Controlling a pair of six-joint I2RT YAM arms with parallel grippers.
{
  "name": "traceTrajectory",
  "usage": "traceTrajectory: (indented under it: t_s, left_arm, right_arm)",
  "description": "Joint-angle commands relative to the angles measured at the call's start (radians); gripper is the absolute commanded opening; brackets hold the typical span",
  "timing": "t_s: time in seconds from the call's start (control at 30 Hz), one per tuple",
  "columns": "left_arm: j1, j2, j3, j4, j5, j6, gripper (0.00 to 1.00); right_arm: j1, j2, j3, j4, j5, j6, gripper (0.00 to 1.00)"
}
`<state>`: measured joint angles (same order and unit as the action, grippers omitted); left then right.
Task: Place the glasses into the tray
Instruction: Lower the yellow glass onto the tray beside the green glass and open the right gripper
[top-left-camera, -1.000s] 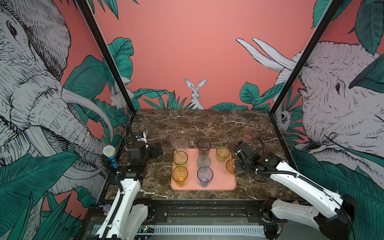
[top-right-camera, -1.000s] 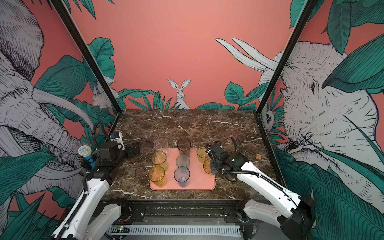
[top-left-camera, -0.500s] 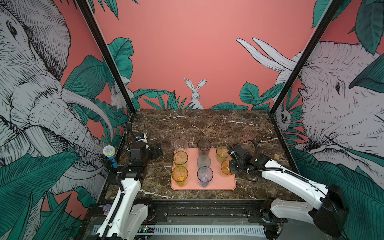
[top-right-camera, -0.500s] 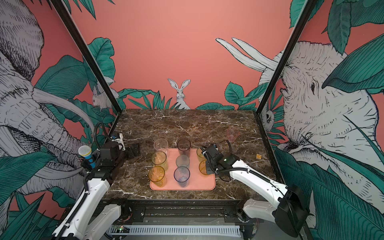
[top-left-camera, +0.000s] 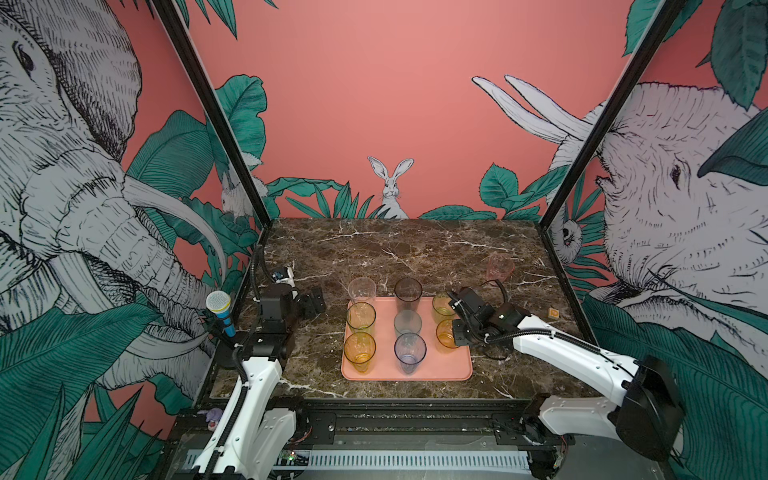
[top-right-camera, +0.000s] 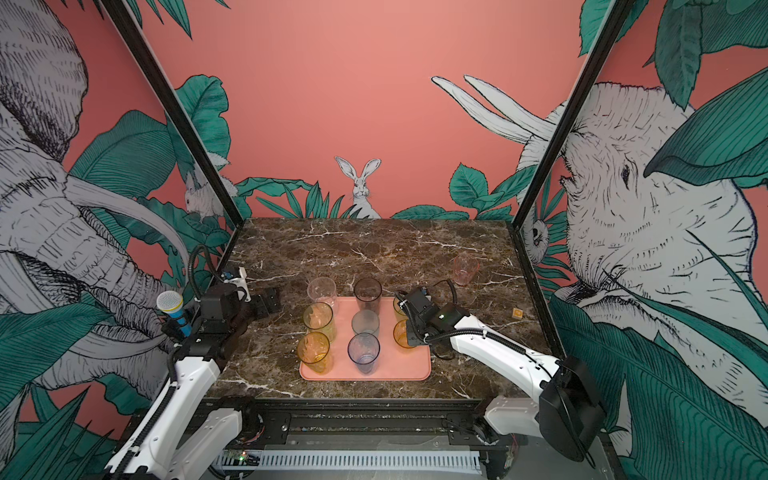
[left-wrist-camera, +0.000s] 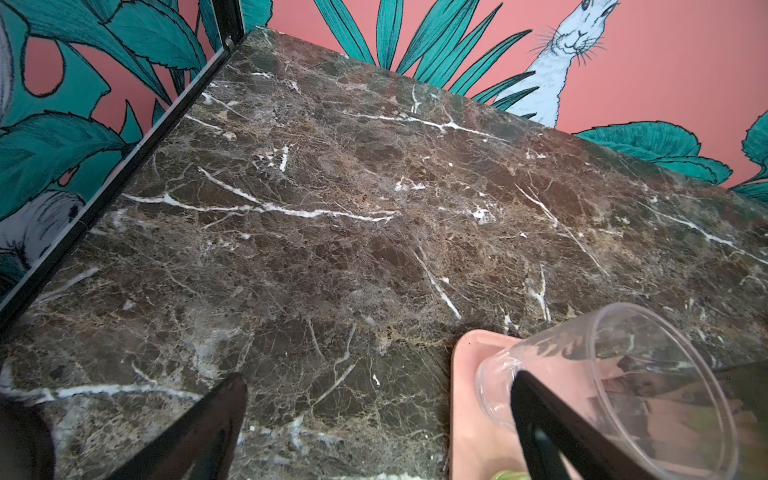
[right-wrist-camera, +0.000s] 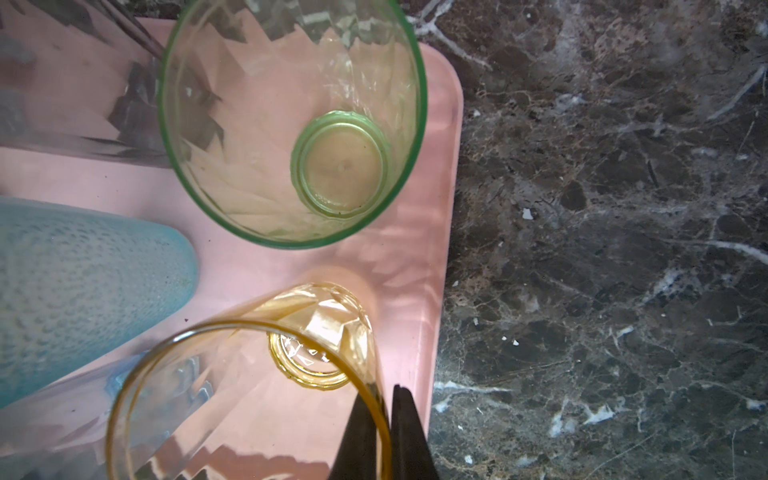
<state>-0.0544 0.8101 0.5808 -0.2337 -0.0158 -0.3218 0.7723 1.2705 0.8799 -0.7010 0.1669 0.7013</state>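
Glasses: eight translucent tumblers are within the salmon-pink tray; the ninth, a pink tumbler, stands upright on the marble table, well apart from the tray, toward the far right corner.
Right gripper: fingers closed thin on the wall of a short amber tumbler at its rim, one finger inside and one outside; the tumbler sits in the tray's right column, beside the rim; I cannot tell whether its foot rests on the tray.
Left gripper: fingers spread wide, holding nothing; it hovers at the tray's far left corner, just beside the tall clear tumbler.
Handling: probably thin plastic; light, smooth and slippery; springy at the rim and easy to tip; a pinch on the wall at the rim looks the best hold; a hard squeeze may flex it.
Neighbours: a short green tumbler stands just beyond the amber one; a frosted teal-grey tumbler stands in the middle column; both near, neither touching.
In the way: the bare slot appears to be the tray's near right corner; the way there from the pink tumbler passes over the green and amber ones; a small orange block lies on the table to the right and a toy microphone stands at the left edge; neither obstructs.
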Motion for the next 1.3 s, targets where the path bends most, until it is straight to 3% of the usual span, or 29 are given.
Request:
traceTrajectory:
  t_s: [0.0,1.1,1.27]
  left_arm:
    - [-0.001,-0.021,-0.017,0.000,0.004,-0.003,1.00]
    - [0.000,-0.032,-0.014,-0.019,0.004,-0.002,1.00]
    - [-0.002,-0.035,-0.013,-0.019,0.006,-0.001,1.00]
  right_arm:
    - [0.008,0.015,-0.007,0.018,0.019,0.029,0.00]
    - [-0.046,0.100,0.047,0.001,0.003,-0.020,0.00]
    - [-0.049,0.099,0.060,-0.016,0.002,-0.022,0.10]
